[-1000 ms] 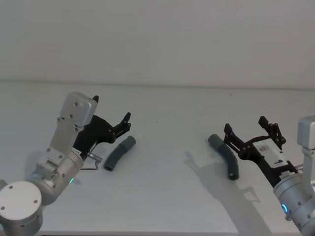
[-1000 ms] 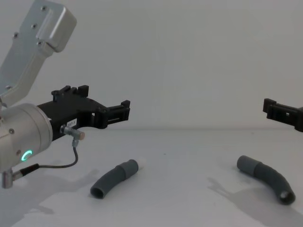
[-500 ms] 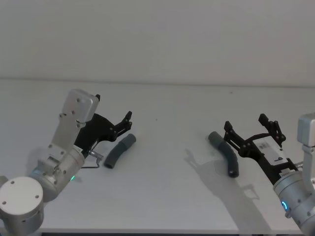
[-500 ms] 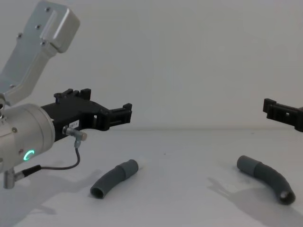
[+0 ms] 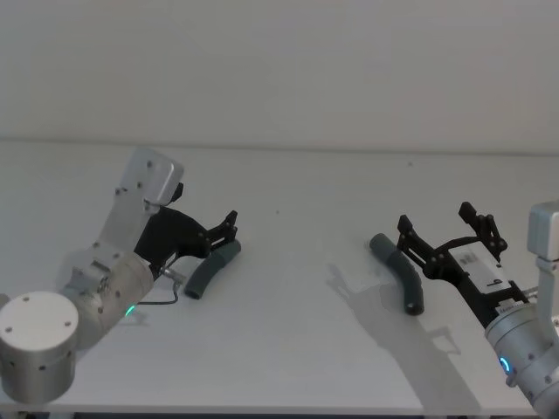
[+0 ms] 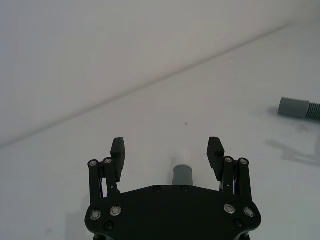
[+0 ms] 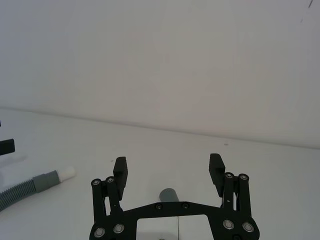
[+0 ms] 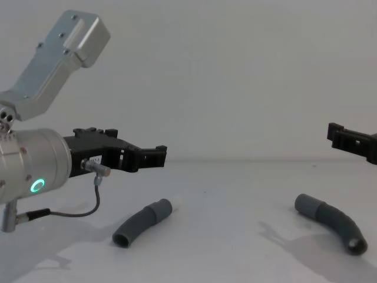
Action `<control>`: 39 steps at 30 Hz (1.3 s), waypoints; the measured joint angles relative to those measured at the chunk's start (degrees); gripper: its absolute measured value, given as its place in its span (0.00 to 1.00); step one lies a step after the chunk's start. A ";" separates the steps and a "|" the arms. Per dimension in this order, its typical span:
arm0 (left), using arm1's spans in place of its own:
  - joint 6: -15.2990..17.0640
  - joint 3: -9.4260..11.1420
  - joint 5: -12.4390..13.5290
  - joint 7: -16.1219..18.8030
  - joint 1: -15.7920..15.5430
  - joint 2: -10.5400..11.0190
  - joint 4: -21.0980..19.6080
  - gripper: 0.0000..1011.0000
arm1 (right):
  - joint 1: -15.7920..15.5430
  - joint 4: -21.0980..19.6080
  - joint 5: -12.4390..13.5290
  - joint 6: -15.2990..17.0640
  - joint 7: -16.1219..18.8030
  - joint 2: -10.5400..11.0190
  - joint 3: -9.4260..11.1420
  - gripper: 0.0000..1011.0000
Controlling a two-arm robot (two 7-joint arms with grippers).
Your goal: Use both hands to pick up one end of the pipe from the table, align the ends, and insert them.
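Left claw (image 6: 167, 148), black, two fingers, on a silver wrist (image 8: 35, 159) with green ring light (image 8: 36, 186), lower left of head view. Fingers spread wide, nothing held. It hangs above the left pipe piece (image 5: 208, 271), a short curved dark-grey tube lying on the plain white tabletop (image 5: 288, 349). Chest view shows clear air between them. In left wrist view only this piece's grey collar (image 6: 183, 174) and white tip (image 6: 183, 154) peek out between the fingers; the rest is hidden under the claw body. In head view the tip is hard to make out beside the claw finger.

Right of centre lies the right pipe piece (image 5: 401, 274), another dark-grey curved tube with a plain grey collar (image 8: 306, 204), flat and well apart from the left one. Right claw (image 7: 168, 166), black, lower right of head view, is wide open and empty, over that piece. There is no contact. In right wrist view one grey pipe end (image 7: 167, 194) shows above the claw base, the rest hidden. Chest view cuts this claw off at the right edge.
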 joint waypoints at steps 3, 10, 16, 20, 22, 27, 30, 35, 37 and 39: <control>2.23 -0.15 -0.53 -0.76 -0.69 0.16 -0.05 0.99 | 0.00 0.00 0.00 0.00 0.00 0.00 0.00 0.99; 6.50 -0.38 -1.59 -2.83 -2.40 0.47 0.35 0.99 | 0.00 0.00 0.00 0.00 0.00 0.00 0.00 0.99; 9.36 -0.31 -2.17 -4.95 -4.04 0.86 1.29 0.99 | 0.00 0.00 0.00 0.00 0.00 0.00 0.00 0.99; 11.16 0.03 -2.46 -6.57 -5.41 0.99 2.44 0.99 | 0.00 0.00 0.00 0.00 0.00 0.00 0.00 0.99; 11.62 0.16 -2.52 -7.11 -5.86 1.00 2.91 0.99 | 0.00 0.00 0.00 0.00 0.00 0.00 0.00 0.99; 12.94 0.71 -2.58 -8.93 -7.50 0.91 4.76 0.99 | 0.00 0.00 0.00 0.00 0.00 0.00 0.00 0.99; 13.36 1.06 -2.58 -9.81 -8.41 0.75 5.95 0.99 | 0.00 0.00 0.00 0.00 0.00 0.00 0.00 0.99; 13.97 1.53 -2.51 -11.01 -9.57 0.41 7.53 0.99 | 0.00 0.00 0.00 0.00 0.00 0.00 0.00 0.99; 14.26 1.73 -2.46 -11.44 -10.04 0.24 8.20 0.99 | 0.00 0.00 0.00 0.00 0.00 0.00 0.00 0.99; 14.62 1.87 -2.41 -11.87 -10.41 0.11 8.86 0.99 | 0.00 0.00 0.00 0.00 0.00 0.00 0.00 0.99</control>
